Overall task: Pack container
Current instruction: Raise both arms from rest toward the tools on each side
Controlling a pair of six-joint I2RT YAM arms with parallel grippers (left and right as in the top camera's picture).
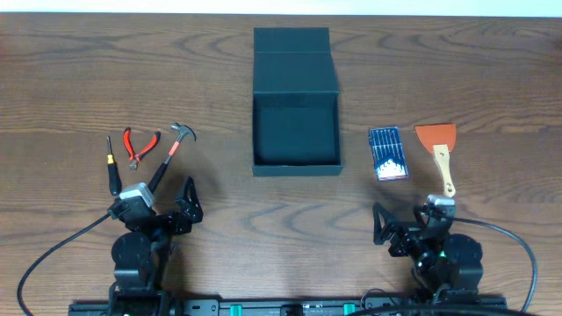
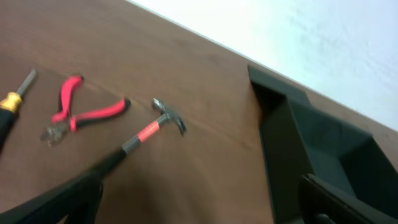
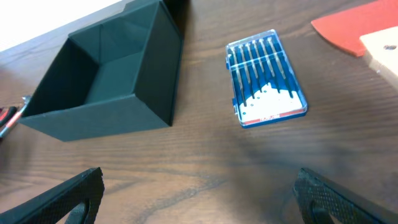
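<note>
Overhead view: a dark teal-green, matte, boxy container (image 1: 296, 132) is sitting at the middle of a brown wood-grain table (image 1: 70, 70), its hinged flap lid lying open toward the far edge and its dark inner floor showing fully. On the left, well apart from it, a yellow-collared screwdriver (image 1: 111, 167), red-handled pliers (image 1: 139, 146) and a small hammer (image 1: 171, 151) are lying close together. On the right, a clear blue case of slim drivers (image 1: 386, 152) is lying near the box, with an orange-bladed, wooden-handled scraper (image 1: 440, 154) just beside it. The left gripper (image 1: 180, 211) and right gripper (image 1: 391, 230) are resting near the front edge, touching none of the tools.

Left wrist view: the black fingers (image 2: 62, 199) are standing wide apart — bare wood is stretching between them, and the hammer's head is pointing toward the box.

Right wrist view: the textured fingers (image 3: 348, 199) are likewise spread wide, with the box's sharp corner and the blue case lying ahead — open table is running between them.
</note>
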